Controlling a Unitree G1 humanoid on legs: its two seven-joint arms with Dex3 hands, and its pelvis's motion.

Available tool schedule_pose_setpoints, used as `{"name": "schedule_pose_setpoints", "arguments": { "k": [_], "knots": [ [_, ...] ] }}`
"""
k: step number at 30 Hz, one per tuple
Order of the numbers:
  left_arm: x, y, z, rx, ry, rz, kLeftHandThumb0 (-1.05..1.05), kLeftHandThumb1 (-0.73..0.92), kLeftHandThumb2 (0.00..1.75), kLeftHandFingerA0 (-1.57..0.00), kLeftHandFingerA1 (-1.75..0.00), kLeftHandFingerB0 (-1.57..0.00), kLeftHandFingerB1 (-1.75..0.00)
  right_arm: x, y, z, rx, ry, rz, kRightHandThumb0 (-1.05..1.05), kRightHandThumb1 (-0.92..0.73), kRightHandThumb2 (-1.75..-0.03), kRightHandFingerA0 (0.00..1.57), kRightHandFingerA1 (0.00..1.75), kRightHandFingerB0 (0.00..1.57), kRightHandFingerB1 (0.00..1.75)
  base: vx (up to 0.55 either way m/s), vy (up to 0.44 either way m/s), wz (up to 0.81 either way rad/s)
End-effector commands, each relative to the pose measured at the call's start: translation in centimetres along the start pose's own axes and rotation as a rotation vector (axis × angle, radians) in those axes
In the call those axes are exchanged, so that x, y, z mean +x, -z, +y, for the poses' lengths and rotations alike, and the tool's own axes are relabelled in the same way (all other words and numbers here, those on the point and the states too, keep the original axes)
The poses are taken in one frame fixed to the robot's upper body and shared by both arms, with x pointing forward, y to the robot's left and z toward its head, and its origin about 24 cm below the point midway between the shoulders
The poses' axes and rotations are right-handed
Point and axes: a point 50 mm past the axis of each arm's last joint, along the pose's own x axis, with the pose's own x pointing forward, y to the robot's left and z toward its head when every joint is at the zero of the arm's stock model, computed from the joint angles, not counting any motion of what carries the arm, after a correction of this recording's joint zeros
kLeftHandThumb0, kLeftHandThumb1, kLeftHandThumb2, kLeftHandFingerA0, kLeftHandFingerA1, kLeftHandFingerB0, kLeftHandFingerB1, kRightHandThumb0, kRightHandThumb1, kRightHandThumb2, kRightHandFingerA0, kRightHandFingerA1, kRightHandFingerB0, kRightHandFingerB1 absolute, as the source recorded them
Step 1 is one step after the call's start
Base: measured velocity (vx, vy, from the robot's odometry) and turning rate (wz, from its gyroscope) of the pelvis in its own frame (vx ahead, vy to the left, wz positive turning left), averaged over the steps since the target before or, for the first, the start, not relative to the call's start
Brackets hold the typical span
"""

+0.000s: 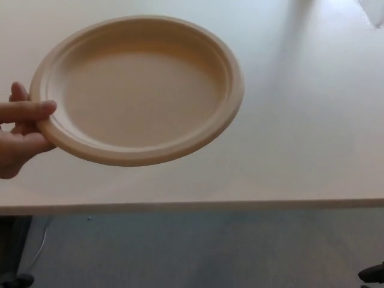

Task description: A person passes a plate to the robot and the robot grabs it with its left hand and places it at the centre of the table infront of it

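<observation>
Beige and empty, the plate [138, 90] is held out above the pale tabletop [300, 120], pinched at its left rim by a person's hand [21, 135]. Nothing of the task is seen done: both robot hands are only partly in view, so their state cannot be told. Grasping with the left hand and placing at centre remain.

Person's hand [21, 129] cut off at left edge, fingers behind plate [138, 90].
</observation>
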Motion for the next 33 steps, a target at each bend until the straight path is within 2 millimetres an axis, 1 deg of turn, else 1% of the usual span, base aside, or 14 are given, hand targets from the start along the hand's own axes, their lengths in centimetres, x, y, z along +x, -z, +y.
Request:
{"name": "schedule_pose_setpoints", "arguments": {
  "k": [1, 2, 6, 9, 10, 11, 12, 13, 14, 16, 18, 20, 30, 33],
  "knots": [
    [-0.4, -0.4, 0.5, 0.04, -0.006, -0.094, -0.58, 0.48, 0.78, -0.26, -0.49, -0.1, -0.41, -0.1, 0.2, -0.6, -0.028, 0.021, -0.024, -0.58, -0.71, -0.6, 0.76, 0.79, 0.51, 0.55, 0.0, 0.0, 0.0],
    [-0.5, -1.0, 0.2, 0.029, -0.006, -0.15, -0.59, 0.47, 0.76, -0.18, -0.46, -0.12, -0.42, -0.2, 0.3, -0.6, -0.027, 0.019, -0.021, -0.57, -0.71, -0.6, 0.72, 0.77, 0.5, 0.54, 0.0, 0.0, 0.0],
    [-1.0, -2.4, -0.5, 0.046, -0.02, -0.293, -0.6, 0.46, 0.76, -0.22, -0.45, -0.14, -0.42, -0.2, 0.4, -0.6, -0.028, 0.015, -0.016, -0.57, -0.71, -0.6, 0.71, 0.75, 0.49, 0.54, 0.0, 0.0, 0.0],
    [-2.7, -3.7, -1.6, 0.107, -0.004, -0.479, -0.57, 0.45, 0.74, -0.18, -0.43, -0.14, -0.41, -0.2, 0.6, -0.5, -0.038, 0.003, -0.003, -0.59, -0.71, -0.61, 0.69, 0.73, 0.48, 0.52, 0.0, 0.0, 0.0],
    [-3.5, -4.1, -2.0, 0.108, 0.01, -0.546, -0.28, 0.4, 0.94, -0.08, -0.52, -0.08, -0.51, -0.2, 0.7, -0.4, -0.034, 0.0, -0.002, -0.57, -0.71, -0.6, 0.67, 0.72, 0.49, 0.53, 0.0, 0.0, 0.0],
    [-4.3, -4.6, -2.4, 0.11, 0.023, -0.607, -0.28, 0.4, 0.94, -0.08, -0.52, -0.08, -0.51, -0.3, 0.7, -0.4, -0.029, 0.0, -0.003, -0.57, -0.71, -0.6, 0.67, 0.72, 0.49, 0.53, 0.0, 0.0, 0.0],
    [-5.2, -5.2, -2.8, 0.122, 0.029, -0.667, -0.52, 0.56, 0.57, -0.26, -0.3, -0.22, -0.33, -0.3, 0.7, -0.4, -0.031, 0.0, -0.004, -0.57, -0.71, -0.6, 0.68, 0.73, 0.5, 0.54, 0.0, 0.0, 0.0],
    [-5.2, -5.2, -2.8, 0.122, 0.029, -0.667, -0.52, 0.56, 0.57, -0.26, -0.3, -0.22, -0.33, -0.3, 0.7, -0.4, -0.031, 0.0, -0.004, -0.57, -0.71, -0.6, 0.68, 0.73, 0.5, 0.54, 0.0, 0.0, 0.0],
    [-7.7, -6.2, -3.8, 0.176, 0.025, -0.819, -0.59, 0.46, 0.74, -0.22, -0.41, -0.17, -0.42, -0.4, 1.0, -0.1, -0.044, -0.012, 0.002, -0.57, -0.71, -0.6, 0.69, 0.74, 0.48, 0.54, 0.0, 0.0, 0.0],
    [-10.9, -7.3, -4.9, 0.229, 0.03, -0.963, -0.61, 0.47, 0.75, -0.24, -0.41, -0.15, -0.42, -0.5, 1.4, 0.3, -0.04, -0.024, 0.013, -0.57, -0.71, -0.6, 0.69, 0.74, 0.48, 0.53, 0.0, 0.0, 0.0],
    [-12.2, -8.0, -5.2, 0.246, 0.033, -1.005, -0.62, 0.48, 0.76, -0.23, -0.41, -0.14, -0.42, -0.5, 1.5, 0.3, -0.041, -0.025, 0.014, -0.56, -0.7, -0.6, 0.69, 0.74, 0.48, 0.53, 0.0, 0.0, 0.0],
    [-16.4, -10.3, -5.6, 0.249, 0.029, -1.211, -0.62, 0.49, 0.76, -0.22, -0.41, -0.14, -0.4, -0.5, 1.5, 0.3, -0.057, -0.025, 0.019, -0.55, -0.69, -0.6, 0.7, 0.73, 0.5, 0.52, 0.0, 0.0, 0.0],
    [-25.1, -14.2, -4.3, 0.251, -0.164, -1.657, -0.57, 0.5, 0.76, -0.28, -0.43, -0.2, -0.42, -0.6, 1.6, 0.5, -0.052, -0.029, 0.02, -0.54, -0.69, -0.59, 0.71, 0.75, 0.5, 0.54, 0.0, 0.0, 0.0],
    [-26.4, -14.7, -4.4, 0.184, -0.203, -1.75, -0.57, 0.48, 0.76, -0.35, -0.45, -0.28, -0.44, -0.6, 1.6, 0.5, -0.068, -0.031, 0.02, -0.54, -0.69, -0.59, 0.73, 0.75, 0.5, 0.54, 0.0, 0.0, 0.0]
  ]
}}
